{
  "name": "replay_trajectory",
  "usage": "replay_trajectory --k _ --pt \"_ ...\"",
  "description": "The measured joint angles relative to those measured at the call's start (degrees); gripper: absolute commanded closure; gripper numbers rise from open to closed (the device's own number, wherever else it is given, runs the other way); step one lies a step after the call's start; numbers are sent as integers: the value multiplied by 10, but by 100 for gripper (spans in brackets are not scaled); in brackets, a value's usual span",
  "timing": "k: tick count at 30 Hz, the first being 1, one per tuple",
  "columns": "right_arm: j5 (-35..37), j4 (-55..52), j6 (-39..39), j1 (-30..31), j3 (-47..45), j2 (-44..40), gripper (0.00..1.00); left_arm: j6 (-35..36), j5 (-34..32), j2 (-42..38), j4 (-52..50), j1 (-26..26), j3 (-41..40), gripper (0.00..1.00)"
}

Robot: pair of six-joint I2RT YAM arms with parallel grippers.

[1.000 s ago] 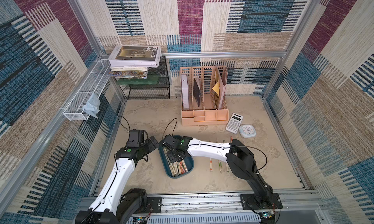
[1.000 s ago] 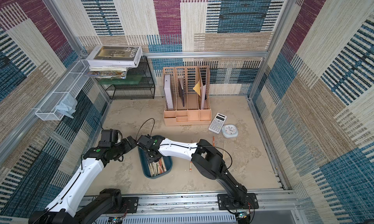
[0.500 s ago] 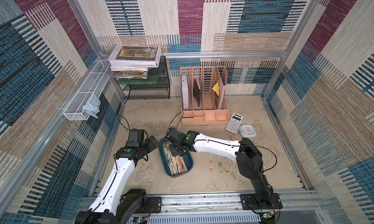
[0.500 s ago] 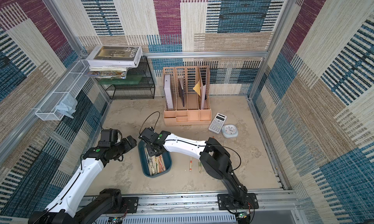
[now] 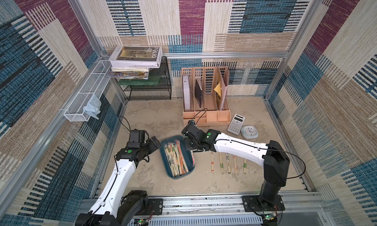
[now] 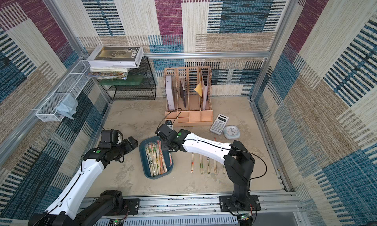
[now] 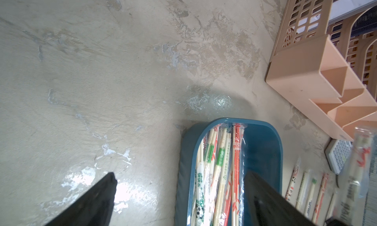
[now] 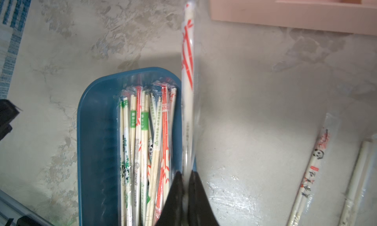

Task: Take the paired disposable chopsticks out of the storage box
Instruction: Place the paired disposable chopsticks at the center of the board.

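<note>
The storage box (image 5: 164, 159) (image 6: 143, 159), a shallow teal tray, lies between my two arms and holds several paired disposable chopsticks (image 5: 175, 158) (image 6: 156, 158) in clear sleeves. My right gripper (image 8: 186, 173) (image 5: 188, 147) is shut on one red-printed pair (image 8: 188, 71) just past the box's right rim (image 8: 91, 133). That pair hangs free of the pile (image 5: 193, 160). My left gripper (image 7: 180, 177) (image 5: 155, 143) is open at the box's left end (image 7: 263, 145), with nothing between its fingers.
Several sleeved pairs (image 5: 227, 161) (image 6: 207, 161) lie in a row on the table right of the box. Behind stand a peach file organiser (image 5: 205, 96), a calculator (image 5: 236, 124), a round clock (image 5: 249, 131) and a black mesh rack (image 5: 149, 88) under books (image 5: 135, 57).
My right gripper has moved from over the box to its right rim, carrying the red-printed pair out of the pile. The left arm has not moved.
</note>
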Motion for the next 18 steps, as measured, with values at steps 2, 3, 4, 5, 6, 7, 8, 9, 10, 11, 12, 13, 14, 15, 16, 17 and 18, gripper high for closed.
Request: replay_trajectory --k 2,3,4,5,6,7,8,9,10,11,12,13,14,15,16,17,18 --pt "8 11 17 -10 -36 -16 92 -2 6 -2 0 -1 -4 1" --pt "11 15 24 -14 -50 -20 92 -6 11 -3 1 -2 -6 1" --pt "15 19 33 -18 -64 -23 92 -8 11 -5 1 -3 -8 0" --pt "20 23 40 -20 -76 -24 91 -8 12 -7 2 -5 -10 1" --pt "22 24 47 -21 -84 -23 92 -10 13 -9 2 -7 -12 1" --pt "23 28 52 -22 -92 -21 91 -12 13 -11 2 -10 -13 1" --pt "24 32 58 -23 -98 -18 91 -17 13 -12 3 -13 -14 0" --pt "24 36 61 -25 -102 -13 91 -20 13 -13 4 -17 -15 1" --pt "24 40 65 -27 -105 -7 91 -20 13 -14 4 -20 -15 1" --pt "25 42 69 -31 -108 0 91 -21 13 -14 4 -24 -16 1" --pt "25 45 72 -33 -111 4 91 -21 13 -14 4 -28 -16 1" --pt "26 48 74 -35 -114 9 91 -22 13 -13 4 -31 -16 1" --pt "25 51 75 -38 -116 14 90 -24 13 -13 4 -35 -16 1" --pt "25 54 76 -40 -118 18 90 -25 12 -12 5 -37 -16 1" --pt "24 56 76 -41 -120 23 89 -25 12 -12 5 -40 -17 1" --pt "24 58 77 -41 -120 28 89 -26 12 -10 5 -43 -17 1" --pt "22 62 77 -41 -120 33 87 -29 10 -9 6 -45 -17 1"
